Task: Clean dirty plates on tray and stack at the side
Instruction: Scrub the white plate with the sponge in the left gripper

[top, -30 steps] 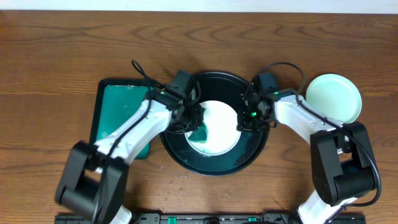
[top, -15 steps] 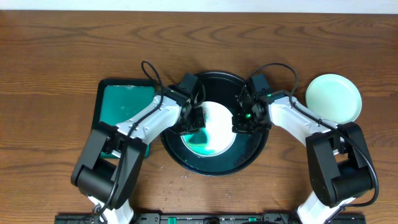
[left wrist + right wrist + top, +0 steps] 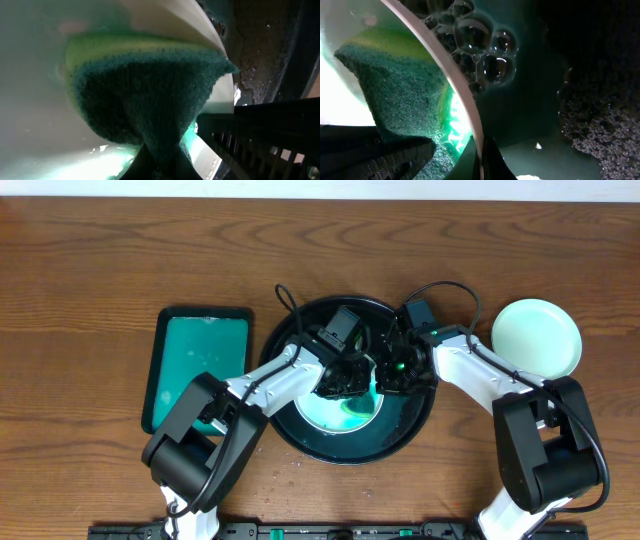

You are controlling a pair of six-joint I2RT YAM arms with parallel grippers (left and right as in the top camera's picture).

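Looking down on a wooden tabletop [image 3: 100, 260], two white robot arms reach into a large round black tray [image 3: 400, 430] set near the middle, closer to the front edge. A small white plate [image 3: 325, 415] lies inside the tray, wet and smeared with green. The left gripper [image 3: 348, 378] is over the plate's far side, its jaws closed tight on a sponge [image 3: 145, 100]. Its wrist view shows the sponge's dark green scouring face, with a yellow layer behind, pressed against the plate's pale surface. The right gripper [image 3: 393, 372] is at the plate's right edge, jaws pinched shut on the thin rim, which runs between its fingers in the wrist view. Beside that rim the tray floor holds dark liquid and a cluster of soap bubbles [image 3: 480, 45]. A second plate [image 3: 537, 338], pale teal, sits on the tabletop towards the right edge, apart from the tray. A green rectangular tray [image 3: 195, 365] with a black rim lies towards the left edge.
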